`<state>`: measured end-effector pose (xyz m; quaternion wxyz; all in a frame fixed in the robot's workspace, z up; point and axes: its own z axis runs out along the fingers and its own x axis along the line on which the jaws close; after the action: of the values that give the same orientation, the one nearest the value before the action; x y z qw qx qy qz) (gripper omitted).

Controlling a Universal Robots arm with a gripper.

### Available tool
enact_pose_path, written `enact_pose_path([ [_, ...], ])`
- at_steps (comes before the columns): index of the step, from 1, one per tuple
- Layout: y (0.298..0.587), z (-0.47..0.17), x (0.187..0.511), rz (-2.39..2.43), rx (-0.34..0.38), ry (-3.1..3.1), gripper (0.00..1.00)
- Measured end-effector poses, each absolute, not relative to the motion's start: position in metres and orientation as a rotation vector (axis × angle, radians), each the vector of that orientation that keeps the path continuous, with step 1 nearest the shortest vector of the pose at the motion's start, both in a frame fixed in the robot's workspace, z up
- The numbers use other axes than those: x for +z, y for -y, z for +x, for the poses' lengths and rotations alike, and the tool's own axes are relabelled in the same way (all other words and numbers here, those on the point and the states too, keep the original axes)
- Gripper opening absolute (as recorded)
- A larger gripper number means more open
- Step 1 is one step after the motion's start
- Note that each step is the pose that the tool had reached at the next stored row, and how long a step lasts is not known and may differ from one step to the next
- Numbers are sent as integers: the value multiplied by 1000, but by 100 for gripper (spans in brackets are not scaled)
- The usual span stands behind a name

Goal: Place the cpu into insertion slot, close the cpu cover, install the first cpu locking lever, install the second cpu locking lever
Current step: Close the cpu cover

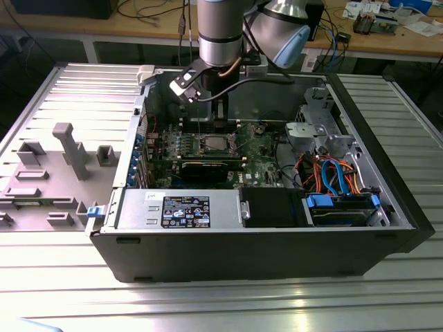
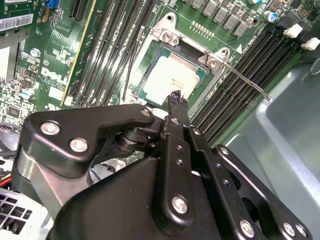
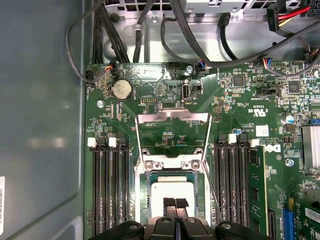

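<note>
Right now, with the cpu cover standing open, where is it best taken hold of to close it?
Probably the cpu cover by its free cross bar, the edge farthest from the hinge beside the insertion slot. That thin, flat bar suits jaws pinching across its thickness, coming from above on the side away from the cpu.

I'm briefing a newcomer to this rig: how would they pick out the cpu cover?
In the open computer case, find the green motherboard and the two banks of black memory slots. Between them the cpu lies in its socket, with the cpu cover flipped open at its edge. It alone is a thin silver frame with a square window showing the board behind.
</note>
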<state>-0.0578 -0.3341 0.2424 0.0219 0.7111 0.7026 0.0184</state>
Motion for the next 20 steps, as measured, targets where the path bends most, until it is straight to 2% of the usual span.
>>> enact_pose_path([
  [20,334,-58,252,2203,57,-2177,11],
])
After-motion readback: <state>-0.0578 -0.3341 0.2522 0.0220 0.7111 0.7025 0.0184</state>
